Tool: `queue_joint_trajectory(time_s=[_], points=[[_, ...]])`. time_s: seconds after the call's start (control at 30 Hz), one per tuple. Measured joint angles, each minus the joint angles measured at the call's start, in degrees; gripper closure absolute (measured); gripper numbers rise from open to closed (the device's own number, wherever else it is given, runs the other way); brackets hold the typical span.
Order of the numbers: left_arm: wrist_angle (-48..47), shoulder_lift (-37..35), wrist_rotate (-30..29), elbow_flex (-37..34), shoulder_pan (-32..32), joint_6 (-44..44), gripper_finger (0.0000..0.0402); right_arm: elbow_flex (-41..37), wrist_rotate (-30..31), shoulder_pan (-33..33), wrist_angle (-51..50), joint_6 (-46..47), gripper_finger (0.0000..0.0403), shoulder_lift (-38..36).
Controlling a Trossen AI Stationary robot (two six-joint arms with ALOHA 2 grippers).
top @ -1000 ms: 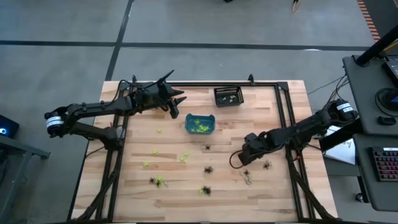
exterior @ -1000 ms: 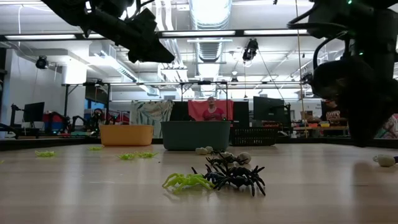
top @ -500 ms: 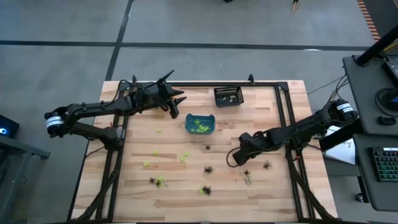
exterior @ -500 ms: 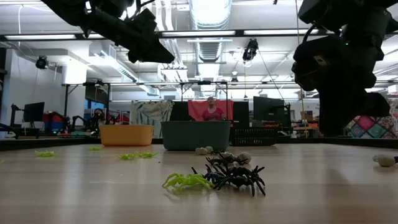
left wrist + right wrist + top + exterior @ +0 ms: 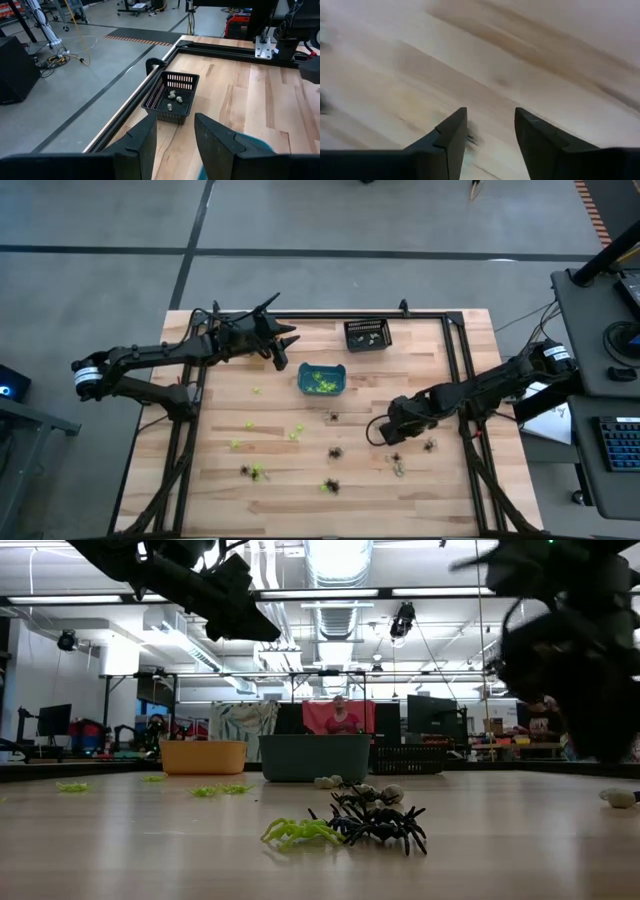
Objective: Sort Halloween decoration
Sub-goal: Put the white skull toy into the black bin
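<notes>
Small spider-like trinkets lie scattered on the wooden table (image 5: 430, 350): black ones (image 5: 335, 452), lime green ones (image 5: 296, 432) and a pale one (image 5: 398, 470). A green one and a black one (image 5: 375, 825) lie close to the low camera. My right gripper (image 5: 385, 430) hangs open over bare wood (image 5: 490, 135) to the right of the middle, next to a black trinket (image 5: 397, 457), with nothing between its fingers. My left gripper (image 5: 290, 345) stands open and raised at the far left, looking over the black bin (image 5: 171, 97).
A teal bin (image 5: 322, 379) with green trinkets stands in the far middle. Behind it and to the right, a black basket (image 5: 367, 334) holds pale trinkets. An orange bin (image 5: 203, 756) stands to the left of the teal bin. A black frame rail (image 5: 455, 360) runs along the table's edges.
My right gripper has swung a little toward the table's left and back again, turning at the wrist; it shows blurred now. No trinket on the table has moved.
</notes>
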Motion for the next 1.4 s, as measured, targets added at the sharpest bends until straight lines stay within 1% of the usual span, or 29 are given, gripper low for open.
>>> queue_joint_trajectory(time_s=[0.1,0.17,0.37,0.57,0.8,1.0,1.2,1.4], points=[[-0.04,0.00,0.00,0.00,0.01,-0.01,0.0286,0.01,-2.07,0.00,-8.54,1.95,0.0251,-0.02],[-0.04,0.00,0.00,-0.01,0.00,0.00,0.0286,0.02,-2.72,0.00,-12.43,2.48,0.0254,-0.32],[0.11,0.00,0.00,-0.02,0.00,-0.02,0.0286,0.02,-2.96,0.00,-16.93,2.48,0.0259,-1.38],[0.22,0.00,0.00,-0.01,0.00,-0.02,0.0286,0.02,-4.90,0.14,-27.60,4.05,0.0259,-1.25],[0.26,-0.01,0.00,-0.02,0.02,-0.01,0.0286,-0.02,-4.47,0.46,-26.18,5.25,0.0263,-1.23],[0.28,-0.01,0.00,-0.02,0.02,-0.02,0.0286,-0.02,-4.41,3.38,-23.57,9.11,0.0264,-0.51],[0.40,0.00,0.00,-0.02,0.02,-0.02,0.0286,-0.03,-2.75,5.82,-22.59,12.78,0.0266,0.77],[0.38,-0.02,0.00,0.00,0.02,-0.02,0.0286,-0.04,-1.22,6.02,-22.32,13.19,0.0266,2.39]])
